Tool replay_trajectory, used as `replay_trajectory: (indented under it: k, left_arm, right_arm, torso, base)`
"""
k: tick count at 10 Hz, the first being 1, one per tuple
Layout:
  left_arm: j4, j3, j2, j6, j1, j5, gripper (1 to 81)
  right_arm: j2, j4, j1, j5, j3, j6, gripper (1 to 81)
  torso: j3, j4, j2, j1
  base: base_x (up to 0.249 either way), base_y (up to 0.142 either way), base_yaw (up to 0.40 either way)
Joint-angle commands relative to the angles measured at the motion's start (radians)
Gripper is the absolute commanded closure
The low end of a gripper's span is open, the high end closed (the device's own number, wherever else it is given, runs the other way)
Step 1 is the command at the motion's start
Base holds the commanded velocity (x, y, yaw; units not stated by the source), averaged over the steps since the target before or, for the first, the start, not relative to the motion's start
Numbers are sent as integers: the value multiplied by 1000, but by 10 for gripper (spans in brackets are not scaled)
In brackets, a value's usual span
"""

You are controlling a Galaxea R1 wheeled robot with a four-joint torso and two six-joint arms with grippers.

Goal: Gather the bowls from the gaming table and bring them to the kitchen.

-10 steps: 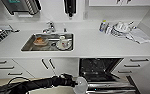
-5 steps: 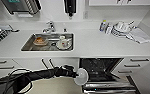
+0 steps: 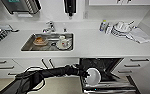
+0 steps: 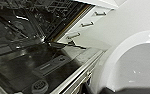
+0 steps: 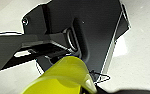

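White bowl (image 3: pixel 94 76) sits gripped in the left claw (image 3: pixel 85 74) above the open dishwasher door (image 3: pixel 108 85); the right claw's state I cannot tell, though a yellow-green bowl (image 5: pixel 63 77) looms beside it. Beyond, the white tabletop (image 3: pixel 96 45) carries the sink (image 3: pixel 28 45).

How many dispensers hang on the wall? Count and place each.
2. Steel towel dispenser left of the tap; black soap dispenser right of the tap. Others may hang out of frame.

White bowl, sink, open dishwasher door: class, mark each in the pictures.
White bowl (image 3: pixel 93 76): head view, middle of its round face.
Sink (image 3: pixel 28 44): head view, bare left wall.
Dishwasher door (image 4: pixel 26 72): left wrist view, dark inner panel.
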Motion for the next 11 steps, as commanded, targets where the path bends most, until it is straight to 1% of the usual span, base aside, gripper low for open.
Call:
replay_trajectory:
  k: [1,2,4,6,9,10,11]
  left_arm:
    - [-26,-8,49,-9,-179,6,811]
    - [-26,-34,78,-21,-210,14,811]
    - [-26,-56,101,-30,-236,17,811]
    - [-26,-77,101,-32,-244,15,811]
    - [-26,-74,95,-32,-242,15,811]
    - [-26,-77,95,-32,-242,15,10]
    - [-26,-74,92,-37,-239,17,10]
  right_arm:
    - [-21,-14,-1,-65,12,-2,811]
    - [-15,-14,-1,-65,5,-2,811]
    - [-12,-13,-5,-65,-1,-2,811]
    - [-12,-14,-7,-65,-1,-2,811]
    - [-12,-14,-8,-65,-2,-4,811]
    - [-12,-14,-10,-65,-2,-5,811]
    - [-10,-14,-10,-65,-2,-7,811]
  torso:
    - [0,0,0,0]
    - [0,0,0,0]
    - [0,0,0,0]
    - [0,0,0,0]
    - [0,0,0,0]
    - [0,0,0,0]
    - [0,0,0,0]
  base:
    - [0,0,0]
    - [0,0,0]
    - [0,0,0]
    - [0,0,0]
    - [0,0,0]
    - [0,0,0]
    - [0,0,0]
